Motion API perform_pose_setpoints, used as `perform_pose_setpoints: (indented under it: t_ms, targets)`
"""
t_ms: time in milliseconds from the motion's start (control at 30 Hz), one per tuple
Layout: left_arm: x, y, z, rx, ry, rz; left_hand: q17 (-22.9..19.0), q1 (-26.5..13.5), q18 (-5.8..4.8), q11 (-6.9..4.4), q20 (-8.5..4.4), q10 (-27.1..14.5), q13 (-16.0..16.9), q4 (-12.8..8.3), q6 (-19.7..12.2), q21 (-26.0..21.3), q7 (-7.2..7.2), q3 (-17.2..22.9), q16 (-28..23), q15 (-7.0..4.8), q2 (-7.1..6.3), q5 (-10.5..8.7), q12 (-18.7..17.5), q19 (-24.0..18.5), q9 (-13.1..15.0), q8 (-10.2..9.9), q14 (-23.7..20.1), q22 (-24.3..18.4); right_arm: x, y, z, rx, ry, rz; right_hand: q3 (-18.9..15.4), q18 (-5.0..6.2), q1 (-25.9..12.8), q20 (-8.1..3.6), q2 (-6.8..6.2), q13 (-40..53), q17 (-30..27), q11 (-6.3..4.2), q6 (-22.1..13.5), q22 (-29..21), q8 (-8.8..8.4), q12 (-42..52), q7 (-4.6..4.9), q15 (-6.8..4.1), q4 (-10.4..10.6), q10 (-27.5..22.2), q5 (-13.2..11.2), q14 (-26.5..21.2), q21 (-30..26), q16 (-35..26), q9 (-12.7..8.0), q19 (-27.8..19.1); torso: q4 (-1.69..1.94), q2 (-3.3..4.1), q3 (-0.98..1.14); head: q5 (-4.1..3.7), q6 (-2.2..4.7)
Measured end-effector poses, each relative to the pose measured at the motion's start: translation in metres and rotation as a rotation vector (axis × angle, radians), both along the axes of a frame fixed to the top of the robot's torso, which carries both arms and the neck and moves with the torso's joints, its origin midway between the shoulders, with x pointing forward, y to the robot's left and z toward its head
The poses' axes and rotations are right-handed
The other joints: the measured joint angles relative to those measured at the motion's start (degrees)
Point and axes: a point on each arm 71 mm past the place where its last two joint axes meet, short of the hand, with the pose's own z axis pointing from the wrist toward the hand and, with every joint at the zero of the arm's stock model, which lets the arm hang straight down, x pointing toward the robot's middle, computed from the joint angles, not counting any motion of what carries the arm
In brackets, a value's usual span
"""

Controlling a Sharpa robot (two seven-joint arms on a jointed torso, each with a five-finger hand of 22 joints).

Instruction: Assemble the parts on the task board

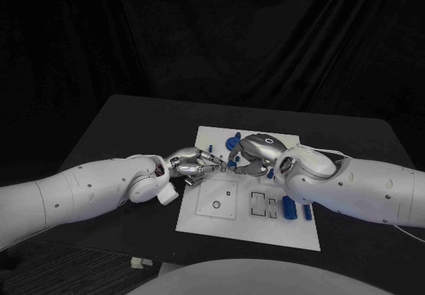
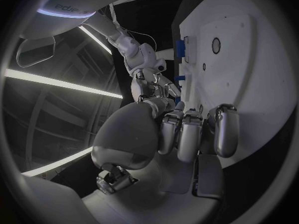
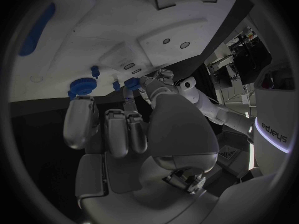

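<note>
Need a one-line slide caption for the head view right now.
Both robot hands, left and right, meet fingertip to fingertip over the white task board, with blue parts lying near its right edge.

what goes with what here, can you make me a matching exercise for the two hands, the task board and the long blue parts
Things:
1. left hand
2. right hand
3. task board
4. long blue parts

Descriptions:
A. white plate in the middle of the black table
B. lying flat near the board's right edge
C. reaches in from the picture's left, over the board
D. reaches in from the picture's right, over the board

Pairs: 1-C, 2-D, 3-A, 4-B
</note>
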Motion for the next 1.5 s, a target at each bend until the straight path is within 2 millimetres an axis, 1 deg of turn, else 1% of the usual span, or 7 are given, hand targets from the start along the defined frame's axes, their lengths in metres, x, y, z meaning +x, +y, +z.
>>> perform_pose_setpoints:
  t_ms: [67, 200, 600, 867, 1133, 1233, 1500]
  targets:
    - [0.0, -0.0005, -0.0002, 0.001, 0.002, -0.001, 0.0, 0.0, 0.0, 0.39, 0.0, -0.01, 0.0, 0.0, 0.15, 0.0, -0.15, 0.0, 0.0, 0.0, 0.0, 0.0, 0.0, 0.0, 0.0, 0.0, 0.0, 0.0, 0.0, 0.0, 0.0001, 0.001, -0.001, 0.0, 0.0, 0.0, -0.14, 0.0, -0.16, 0.0, 0.0, 0.0, 0.0, 0.0, 0.0, 0.0, 0.0, 0.0, 0.0, 0.0, 0.0, 0.0, 0.0, 0.0, 0.0, 0.0, 0.0, 0.01, 0.0, 0.05, -0.01]
    - [0.0, -0.0012, -0.0006, 0.004, 0.005, -0.003, 0.0, 0.0, 0.01, 0.4, 0.0, 0.0, 0.0, 0.0, 0.41, 0.0, -0.01, 0.0, 0.0, 0.21, 0.0, 0.0, 0.0, 0.0, -0.01, 0.0, 0.21, 0.0, 0.0, 0.0001, 0.0002, 0.002, -0.002, -0.001, 0.0, 0.0, -0.08, 0.0, -0.21, 0.0, 0.0, 0.0, -0.01, 0.0, -0.03, 0.0, 0.01, 0.0, 0.0, 0.0, 0.0, 0.0, 0.0, 0.0, 0.0, 0.0, 0.0, 0.01, 0.0, 0.19, -0.23]
    - [0.0005, -0.002, -0.0021, 0.011, 0.013, -0.007, 0.0, 0.0, 0.0, 0.4, 0.41, 0.0, 0.0, -0.15, 0.41, -0.22, -0.01, 0.15, 0.0, 0.26, 0.0, 0.0, 0.0, -0.41, -0.1, 0.0, 0.15, 0.0, -0.0001, 0.0005, 0.0008, 0.006, -0.005, 0.0, 0.0, 0.0, -0.08, 0.0, -0.21, -0.01, 0.0, 0.0, -0.09, 0.0, -0.18, 0.0, 0.09, 0.0, 0.0, 0.0, -0.01, 0.0, 0.0, 0.0, -0.11, 0.0, -0.01, -0.01, 0.02, 0.17, -0.32]
    - [0.0009, -0.0026, -0.0036, 0.018, 0.021, -0.01, -0.01, 0.0, 0.0, 0.8, 0.41, -0.01, 0.0, 0.01, 0.41, -0.22, -0.01, 0.31, 0.0, 0.61, 0.0, 0.0, 0.0, -0.41, -0.29, 0.0, 0.19, 0.0, -0.0002, 0.0011, 0.0012, 0.011, -0.009, 0.0, -0.01, 0.0, -0.08, 0.0, -0.21, -0.01, 0.0, 0.0, -0.11, 0.0, -0.11, 0.0, 0.1, 0.0, -0.01, 0.0, -0.01, 0.0, 0.0, 0.0, -0.08, 0.0, -0.02, -0.03, 0.03, 0.01, 0.03]
    - [0.0007, -0.0028, -0.0047, 0.023, 0.028, -0.013, 0.0, 0.01, 0.01, 0.8, 0.61, -0.01, 0.0, -0.17, -1.57, -0.22, -0.3, 0.5, 0.0, 0.61, 0.0, 0.0, 0.0, -0.62, -0.83, -0.62, 0.2, 0.0, -0.0002, 0.0014, 0.0013, 0.013, -0.01, 0.001, -0.01, 0.0, -0.08, 0.0, -0.21, -0.01, 0.0, 0.0, -0.13, 0.0, -0.1, 0.0, 0.11, 0.0, -0.01, 0.0, -0.21, 0.0, 0.0, 0.0, -0.09, 0.0, 0.01, -0.03, 0.04, -0.03, -0.24]
    - [0.0006, -0.003, -0.0047, 0.021, 0.028, -0.014, -0.01, 0.01, 0.0, 0.8, 0.74, -0.01, 0.0, -0.37, -4.51, -0.22, -0.57, 0.9, 0.0, 0.61, 0.0, 0.0, 0.0, -0.75, -1.52, -1.49, 0.2, 0.0, -0.0003, 0.0015, 0.0013, 0.013, -0.01, 0.001, -0.01, 0.0, -0.07, 0.0, -0.21, -0.01, 0.0, 0.0, -0.2, 0.0, -0.1, 0.0, 0.19, 0.0, -0.01, 0.0, -0.21, 0.0, 0.0, 0.0, -0.1, 0.0, 0.0, -0.03, 0.03, -0.12, -0.27]
    - [0.0005, -0.004, -0.0038, 0.009, 0.02, -0.017, -0.01, 0.01, 0.0, 0.8, 0.73, -0.01, -0.01, -0.47, -6.8, -0.45, -0.86, 1.1, 0.0, 0.61, 0.0, 0.0, 0.0, -0.75, -2.2, -2.18, 0.2, 0.0, -0.0002, 0.0015, 0.0011, 0.011, -0.008, 0.002, -0.01, 0.0, -0.04, 0.0, -0.18, -0.01, 0.0, 0.0, -0.01, 0.0, -0.11, 0.0, 0.0, 0.0, -0.01, 0.0, -0.22, 0.0, 0.0, 0.0, -0.17, 0.0, 0.02, 0.0, 0.01, -0.15, -0.03]
